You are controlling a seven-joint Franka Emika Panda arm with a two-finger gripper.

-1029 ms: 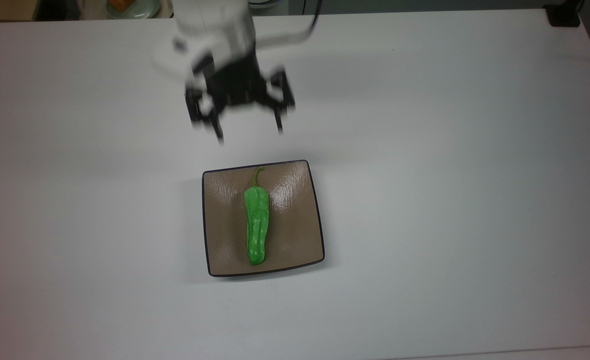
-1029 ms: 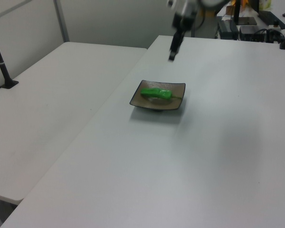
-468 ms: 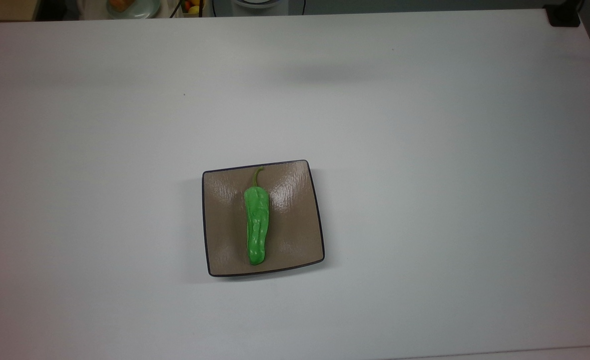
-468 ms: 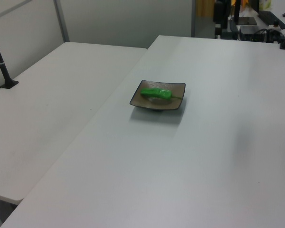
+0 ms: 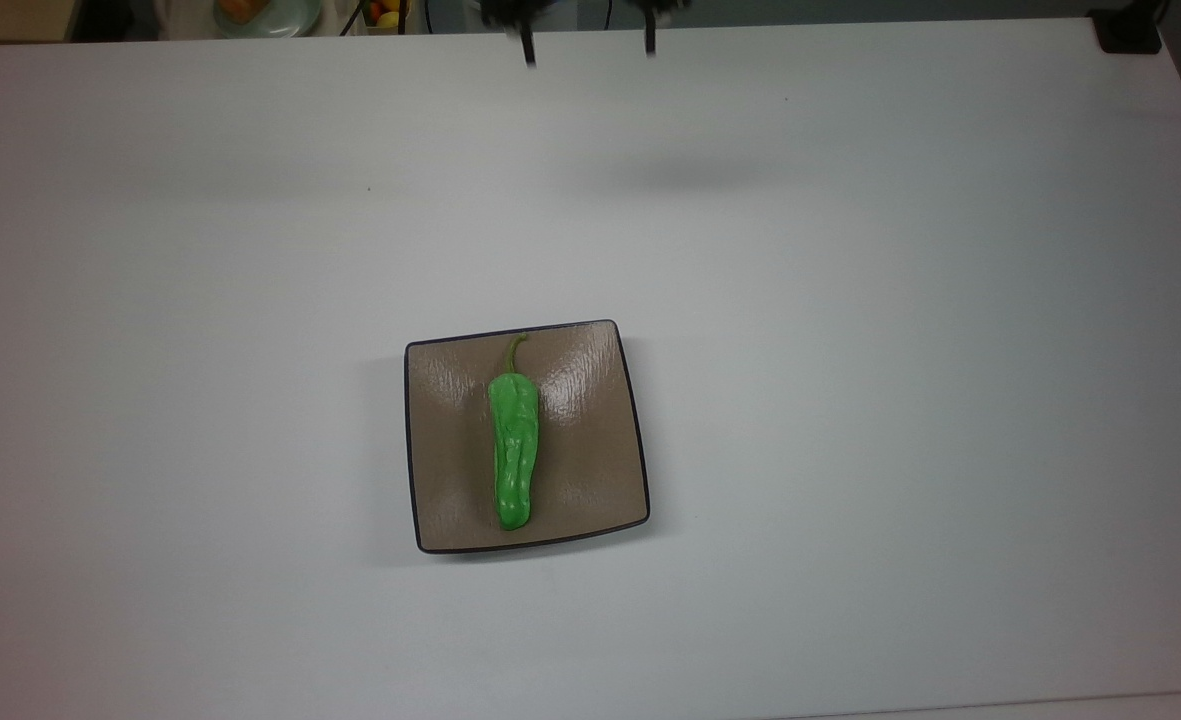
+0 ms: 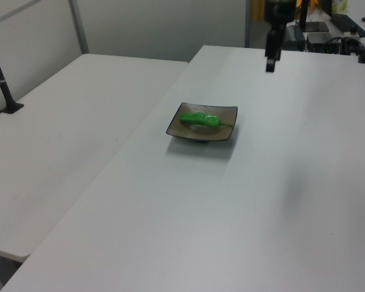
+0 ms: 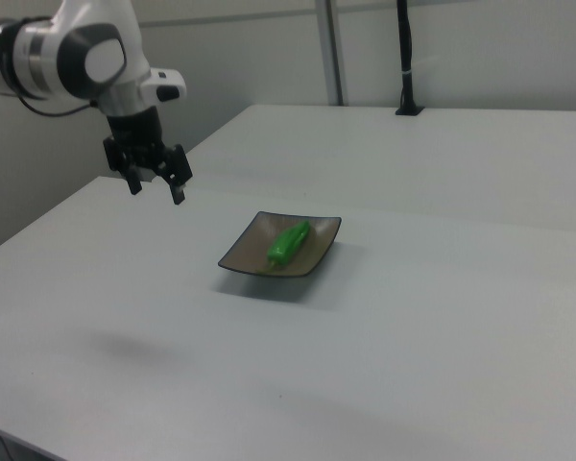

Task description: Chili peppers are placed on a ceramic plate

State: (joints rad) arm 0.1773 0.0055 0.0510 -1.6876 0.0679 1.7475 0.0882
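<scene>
You've got the top view straight overhead, while the left view and right view look down from opposite sides, all sharing the ceramic plate (image 5: 610,440).

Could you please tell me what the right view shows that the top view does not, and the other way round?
The right view alone shows the white robot arm above its black gripper, fingers spread and empty, raised off the white table, apart from the plate. The top view alone shows the thin curved olive stem and a pale green dish beyond the table's far edge. Both show the bright green wrinkled pepper lying on the square glossy tan-brown plate.
</scene>
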